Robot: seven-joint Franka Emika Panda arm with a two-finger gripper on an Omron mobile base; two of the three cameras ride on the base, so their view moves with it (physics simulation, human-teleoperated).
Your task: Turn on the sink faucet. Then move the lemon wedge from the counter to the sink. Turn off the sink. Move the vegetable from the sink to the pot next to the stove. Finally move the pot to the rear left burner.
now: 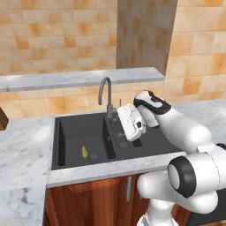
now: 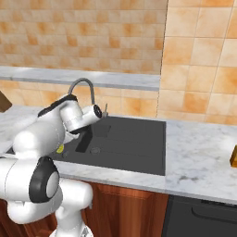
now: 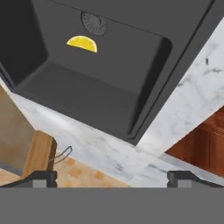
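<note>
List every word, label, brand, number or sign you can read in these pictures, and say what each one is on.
None: no readable text in any view.
The sink, the sink faucet, the counter, the lemon wedge and the wall tiles carry no lettering or marks.
The gripper bears no label either.

Lemon wedge (image 1: 84,152) in sink (image 1: 70,132)

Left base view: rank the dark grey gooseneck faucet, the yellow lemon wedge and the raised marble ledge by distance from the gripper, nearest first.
1. Dark grey gooseneck faucet, just left of the open gripper.
2. Yellow lemon wedge, in the left basin, lower left.
3. Raised marble ledge, behind along the tiled wall.
</note>
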